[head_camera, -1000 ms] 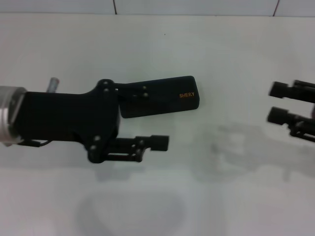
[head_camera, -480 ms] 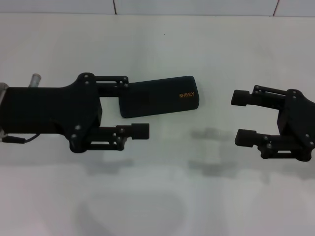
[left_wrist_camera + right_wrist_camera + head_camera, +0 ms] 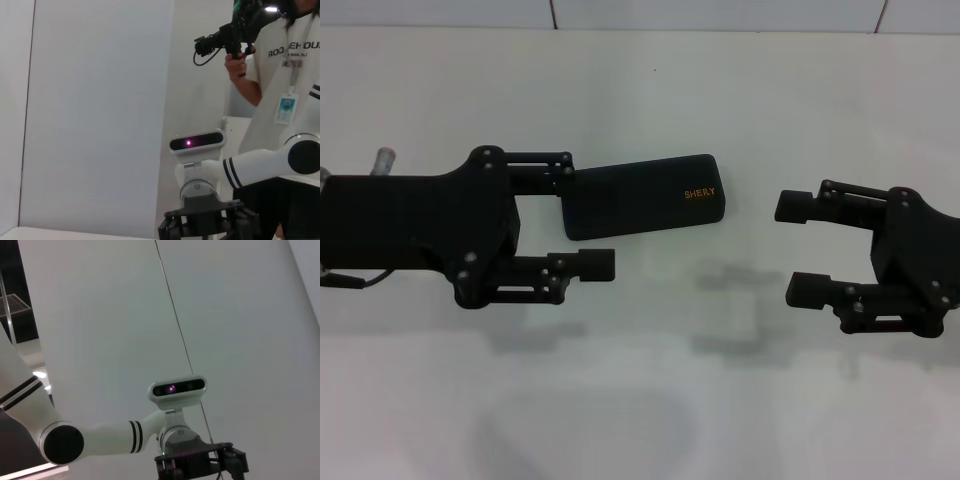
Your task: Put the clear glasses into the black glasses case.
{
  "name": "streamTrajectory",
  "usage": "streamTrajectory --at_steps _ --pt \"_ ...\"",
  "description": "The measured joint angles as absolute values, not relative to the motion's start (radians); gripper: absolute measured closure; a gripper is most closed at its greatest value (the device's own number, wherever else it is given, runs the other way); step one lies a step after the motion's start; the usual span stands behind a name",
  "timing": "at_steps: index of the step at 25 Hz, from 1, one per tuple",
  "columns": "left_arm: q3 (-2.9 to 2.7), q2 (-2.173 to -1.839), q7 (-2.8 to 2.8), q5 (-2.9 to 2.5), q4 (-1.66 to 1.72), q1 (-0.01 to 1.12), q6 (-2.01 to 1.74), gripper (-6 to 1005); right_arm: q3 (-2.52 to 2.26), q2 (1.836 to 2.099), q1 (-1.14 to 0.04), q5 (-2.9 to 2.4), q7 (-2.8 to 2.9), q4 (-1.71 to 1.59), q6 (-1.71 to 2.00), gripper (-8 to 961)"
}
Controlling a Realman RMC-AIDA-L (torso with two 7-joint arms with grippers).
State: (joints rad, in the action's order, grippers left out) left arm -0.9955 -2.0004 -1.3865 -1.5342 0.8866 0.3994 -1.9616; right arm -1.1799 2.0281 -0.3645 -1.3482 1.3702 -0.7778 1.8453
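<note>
The black glasses case [image 3: 645, 197] lies shut on the white table [image 3: 650, 90] in the head view, with orange lettering near its right end. The clear glasses are out of view. My left gripper [image 3: 585, 215] is open at the case's left end; its far finger overlaps that end's corner and its near finger sits in front of the case. My right gripper [image 3: 797, 248] is open to the right of the case, a short gap away, with nothing between its fingers. Each wrist view shows only the other arm: the right arm's gripper [image 3: 207, 225] and the left arm's gripper [image 3: 200, 465].
Faint shadows fall on the table between the grippers and near the front edge. A tiled wall [image 3: 720, 12] runs along the back of the table. A person [image 3: 280, 75] holding a device stands behind the robot in the left wrist view.
My left gripper has drawn back to the left, uncovering more of the shut case. My right gripper has come in from the right edge toward the case.
</note>
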Motion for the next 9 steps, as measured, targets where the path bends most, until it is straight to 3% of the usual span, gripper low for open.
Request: streamTrajectory --at_steps 9 --pt "-0.995 -2.000 -1.374 -1.536 0.887 0.394 -1.958 358 -1.181 2.026 -0.367 -1.344 1.370 -0.762 1.858 170"
